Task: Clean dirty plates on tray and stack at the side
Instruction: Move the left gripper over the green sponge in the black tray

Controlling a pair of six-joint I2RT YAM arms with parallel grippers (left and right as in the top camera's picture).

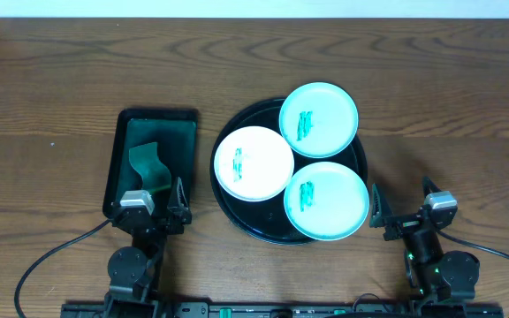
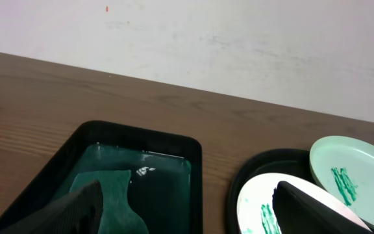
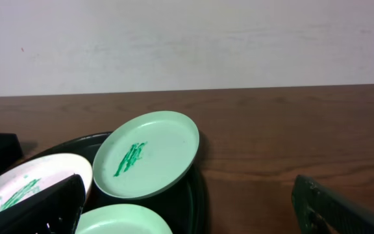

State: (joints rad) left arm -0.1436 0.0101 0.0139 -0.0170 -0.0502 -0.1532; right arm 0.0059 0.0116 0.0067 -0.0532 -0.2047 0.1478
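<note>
Plates (image 1: 326, 200) sit on the wooden desk (image 1: 60, 71) inside one round black tray (image 1: 237, 216), right of one rectangular green tray (image 1: 170, 137): three plates, one white, two turquoise, all green-smeared. Left gripper (image 1: 157, 201) and right gripper (image 1: 403, 210) flank them, fingers apart, empty.

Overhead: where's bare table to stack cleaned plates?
Free: bare table right of the black tray, beyond the right gripper; also the far strip along the back edge. Tight: the gap between black tray and green tray. Crowded: the plates fill the black tray.
</note>
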